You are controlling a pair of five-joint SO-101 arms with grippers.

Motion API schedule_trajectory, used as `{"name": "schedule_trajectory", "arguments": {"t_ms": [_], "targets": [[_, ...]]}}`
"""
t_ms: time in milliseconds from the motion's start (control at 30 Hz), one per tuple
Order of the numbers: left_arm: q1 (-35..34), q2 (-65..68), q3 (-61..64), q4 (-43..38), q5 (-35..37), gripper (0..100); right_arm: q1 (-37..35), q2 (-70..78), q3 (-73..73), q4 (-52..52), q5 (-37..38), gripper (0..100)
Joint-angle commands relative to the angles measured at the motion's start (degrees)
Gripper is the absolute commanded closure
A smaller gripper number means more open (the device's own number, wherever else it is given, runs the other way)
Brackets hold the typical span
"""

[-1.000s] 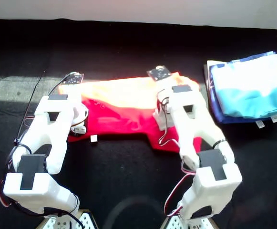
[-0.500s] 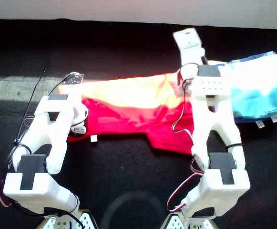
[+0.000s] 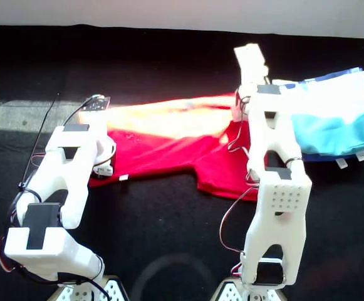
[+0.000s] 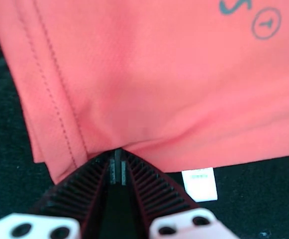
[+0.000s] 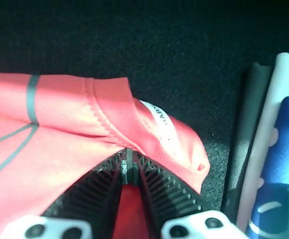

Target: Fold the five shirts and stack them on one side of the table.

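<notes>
High view: shirt point(image 3: 163, 150) lies across the table point(image 3: 138, 56) middle, dark table surface showing far and near of it, stack point(image 3: 332, 119) at right. The left gripper point(image 4: 117, 160) is closed on its left hem; the right gripper point(image 5: 128, 159) is closed on its collar end, near the stack.

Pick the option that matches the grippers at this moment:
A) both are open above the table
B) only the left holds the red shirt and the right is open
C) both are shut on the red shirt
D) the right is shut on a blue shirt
C: each wrist view shows closed jaws pinching red fabric at their tips, the left gripper on a stitched hem of the red shirt and the right gripper at a labelled edge.
</notes>
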Motion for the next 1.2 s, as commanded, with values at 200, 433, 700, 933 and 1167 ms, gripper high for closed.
{"name": "schedule_trajectory", "arguments": {"t_ms": [200, 433, 700, 933, 1167], "targets": [[-0.8, 0.6, -0.3, -1.8, 0.2, 99, 0.7, 0.3, -22.2, 21.0, 0.4, 99.2], [-0.8, 0.6, -0.4, -1.8, 0.2, 99, -1.7, -1.2, -38.6, 40.2, 0.5, 99.2], [-0.8, 0.6, -0.4, -1.8, 0.2, 99, -1.6, -1.6, -41.5, 45.8, 0.4, 99.2], [-0.8, 0.6, -0.4, -1.8, 0.2, 99, -6.5, -15.7, -26.5, 45.8, 0.4, 99.2], [-0.8, 0.6, -0.4, -1.8, 0.2, 99, -13.1, -33.1, 13.0, 42.9, 4.1, 96.3]]}}
